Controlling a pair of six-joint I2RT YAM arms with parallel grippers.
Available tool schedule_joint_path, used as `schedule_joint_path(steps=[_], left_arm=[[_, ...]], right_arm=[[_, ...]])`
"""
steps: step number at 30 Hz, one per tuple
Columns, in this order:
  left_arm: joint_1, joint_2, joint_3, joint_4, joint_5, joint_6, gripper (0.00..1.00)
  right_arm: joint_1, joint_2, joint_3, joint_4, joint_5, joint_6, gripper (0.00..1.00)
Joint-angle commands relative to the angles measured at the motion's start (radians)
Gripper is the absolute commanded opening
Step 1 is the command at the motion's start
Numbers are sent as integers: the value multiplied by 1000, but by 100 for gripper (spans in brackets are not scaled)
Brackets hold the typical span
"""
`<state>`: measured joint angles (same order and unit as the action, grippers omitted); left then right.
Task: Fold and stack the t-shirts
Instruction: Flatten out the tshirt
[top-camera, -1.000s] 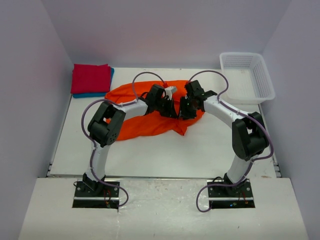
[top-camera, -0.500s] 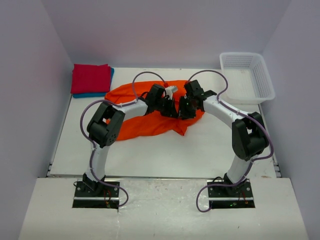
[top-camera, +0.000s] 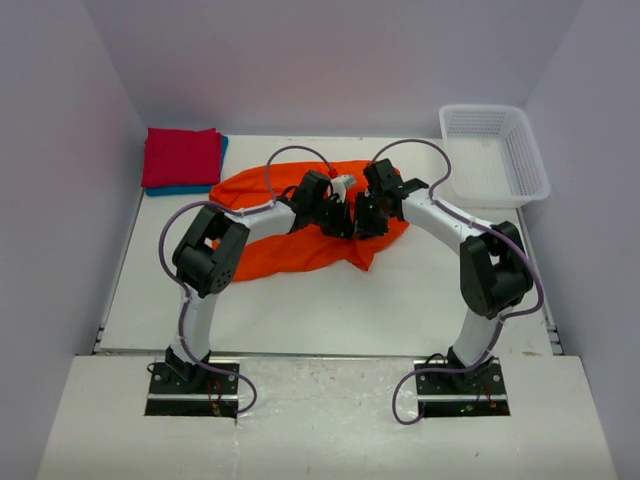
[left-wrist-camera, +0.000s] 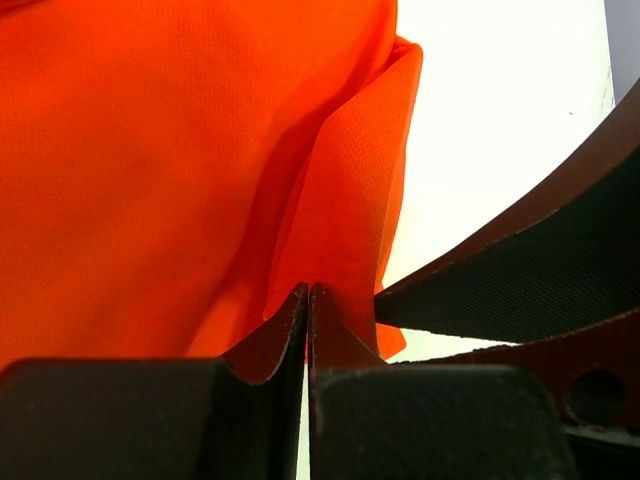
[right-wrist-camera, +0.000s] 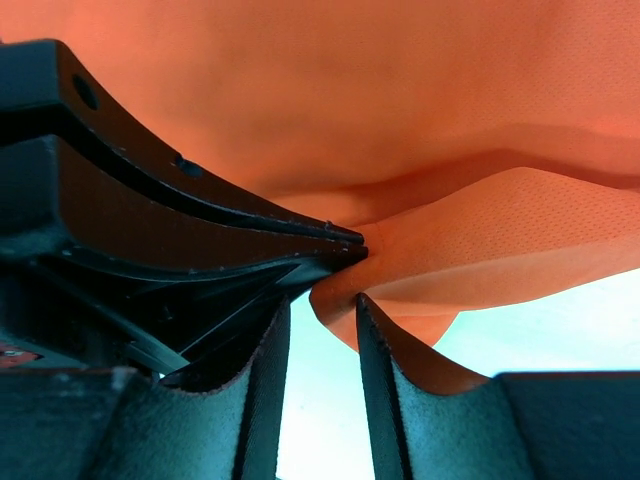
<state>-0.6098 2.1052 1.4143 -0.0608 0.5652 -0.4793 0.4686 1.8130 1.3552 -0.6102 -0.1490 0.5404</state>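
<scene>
Right gripper (top-camera: 368, 214) has edged toward left gripper (top-camera: 341, 216) atop the orange t-shirt (top-camera: 270, 250).
Grasping step: left pinches a fold shut; right, half-open at that fold, likely must close next.

It looked like a robotics lab test cell: a bare white counter (top-camera: 420, 300) boxed in by plain pale walls (top-camera: 330, 60), with the left arm (top-camera: 205, 260) and right arm (top-camera: 490, 275), trailing purple cables, bolted at its near edge.
</scene>
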Motion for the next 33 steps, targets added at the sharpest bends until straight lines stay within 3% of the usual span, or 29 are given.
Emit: schedule_joint_path(steps=[1, 11, 24, 30, 33], left_arm=[[-11, -71, -6, 42, 35, -5, 0], [-13, -80, -17, 75, 35, 5, 0], [-13, -77, -9, 62, 29, 15, 0], [-8, -68, 5, -6, -62, 28, 0], [-5, -67, 24, -80, -198, 30, 0]], right_arm=[[8, 6, 27, 12, 8, 20, 33], [10, 22, 28, 4, 32, 30, 25], [10, 40, 39, 7, 45, 23, 4], [10, -30, 4, 9, 84, 13, 0], [11, -95, -24, -3, 95, 7, 0]])
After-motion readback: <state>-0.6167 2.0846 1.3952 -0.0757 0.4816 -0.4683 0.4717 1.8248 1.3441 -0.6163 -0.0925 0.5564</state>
